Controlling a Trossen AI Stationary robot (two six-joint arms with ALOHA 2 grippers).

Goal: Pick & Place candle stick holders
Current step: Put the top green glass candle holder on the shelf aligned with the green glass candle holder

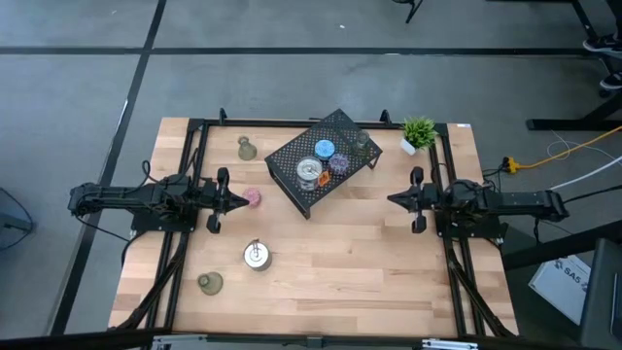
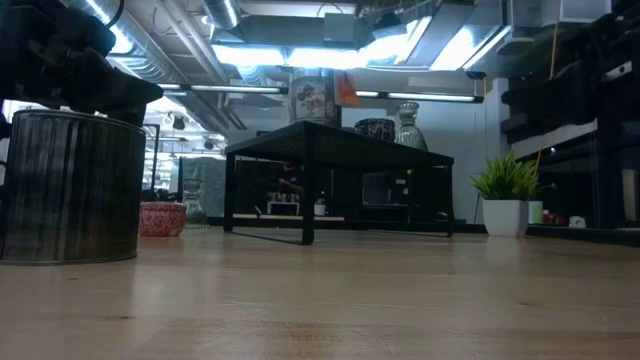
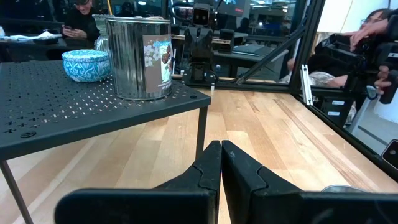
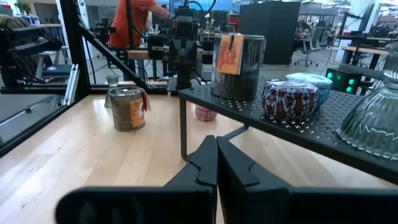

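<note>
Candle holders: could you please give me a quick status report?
Left gripper shut, empty, beside pink holder. Right gripper shut, empty. Four holders on black rack, four on table. Nothing blocking.

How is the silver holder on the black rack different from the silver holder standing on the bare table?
The silver holder on the rack stands raised on the black mesh rack, with other holders close beside it. The silver holder on the table stands on the wood, lower, alone. In the left wrist view the rack one carries a printed label; no label can be seen on the table one. Both are shiny, round and upright.
</note>
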